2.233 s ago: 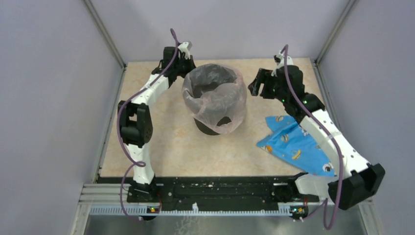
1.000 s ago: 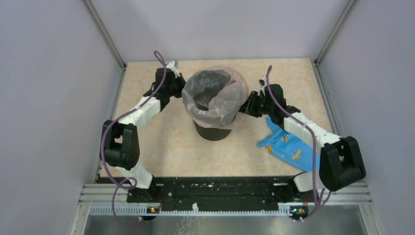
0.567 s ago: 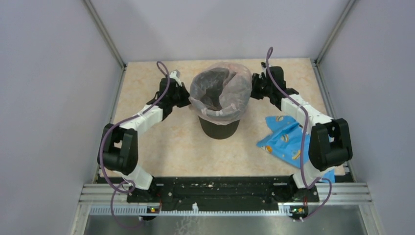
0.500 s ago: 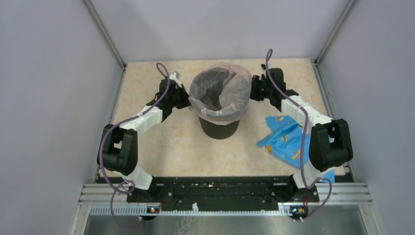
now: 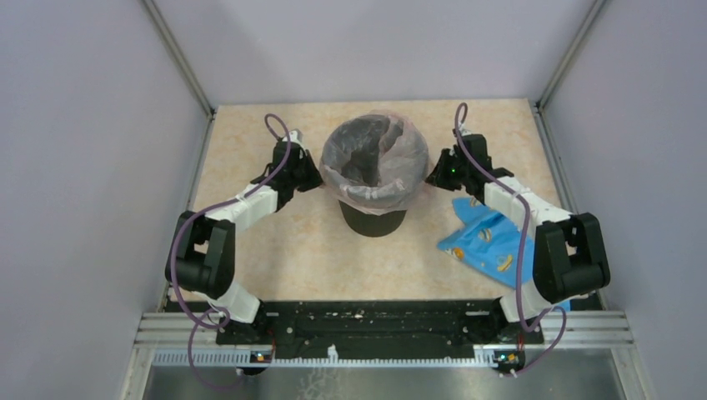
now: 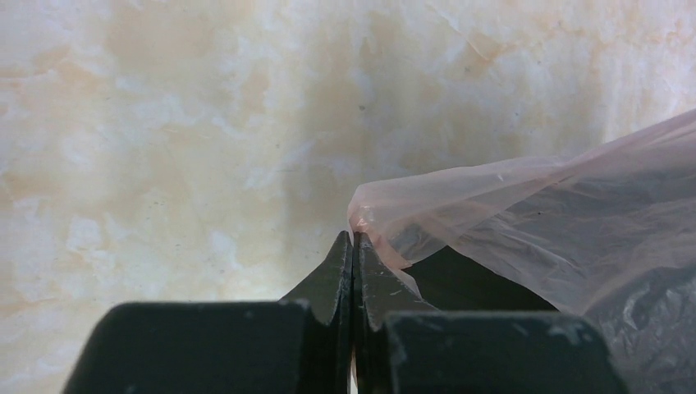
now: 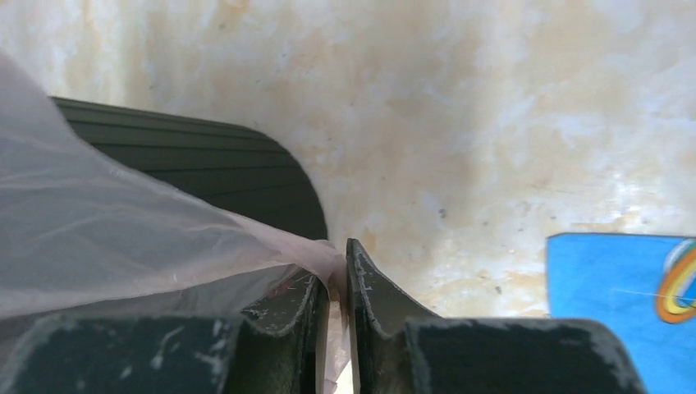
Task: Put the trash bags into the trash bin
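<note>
Two grips: I held the bag (image 5: 392,179) on opposite sides of the bin (image 5: 372,222).
My left fingers (image 6: 343,267): clenched on the bag's edge.
My right fingers (image 7: 366,283): pinched the film, nearly closed.
Bag: draped over the bin's rim, lining its mouth.
Bin: stood mid-bench (image 5: 308,250).
Packet (image 5: 488,246): blue, lay right of the bin.

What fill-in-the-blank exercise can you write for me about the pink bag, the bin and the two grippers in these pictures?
1. The pink trash bag is draped over the rim of the round ____ trash bin.
2. The left gripper is ____ on an edge of the bag.
3. The right gripper pinches another edge, so the number of grippers holding it is ____.
4. The flat packet on the table is ____ in colour.
Missing words: black; shut; two; blue.
</note>
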Available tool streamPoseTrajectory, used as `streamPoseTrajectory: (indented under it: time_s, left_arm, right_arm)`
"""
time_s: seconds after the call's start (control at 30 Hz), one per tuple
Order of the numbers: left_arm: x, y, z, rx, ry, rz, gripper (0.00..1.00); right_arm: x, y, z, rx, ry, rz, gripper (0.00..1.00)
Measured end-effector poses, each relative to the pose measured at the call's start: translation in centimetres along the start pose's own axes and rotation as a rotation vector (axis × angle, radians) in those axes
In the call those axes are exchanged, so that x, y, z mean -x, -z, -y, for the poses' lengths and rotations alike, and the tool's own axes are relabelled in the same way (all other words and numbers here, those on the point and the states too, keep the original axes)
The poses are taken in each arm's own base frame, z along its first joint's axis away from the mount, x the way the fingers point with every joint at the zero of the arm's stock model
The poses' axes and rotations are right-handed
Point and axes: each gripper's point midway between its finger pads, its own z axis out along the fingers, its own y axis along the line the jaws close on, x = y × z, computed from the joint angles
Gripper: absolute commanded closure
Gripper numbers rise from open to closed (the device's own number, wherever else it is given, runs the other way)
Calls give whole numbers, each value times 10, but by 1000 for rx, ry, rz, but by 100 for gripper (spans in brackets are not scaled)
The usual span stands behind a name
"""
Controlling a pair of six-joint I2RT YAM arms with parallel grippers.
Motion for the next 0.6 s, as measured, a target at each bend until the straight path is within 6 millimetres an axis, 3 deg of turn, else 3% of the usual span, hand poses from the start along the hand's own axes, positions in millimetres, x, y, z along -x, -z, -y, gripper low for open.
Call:
streamPoseTrajectory:
  time_s: [0.23,0.6]
  left_arm:
    - [0,-2,-17,88,2,5,100]
    - [11,2,-45,197,8,19,100]
  right_arm:
    - [8,2,29,-102,9,26,96]
    - [11,7,56,-244,55,40,100]
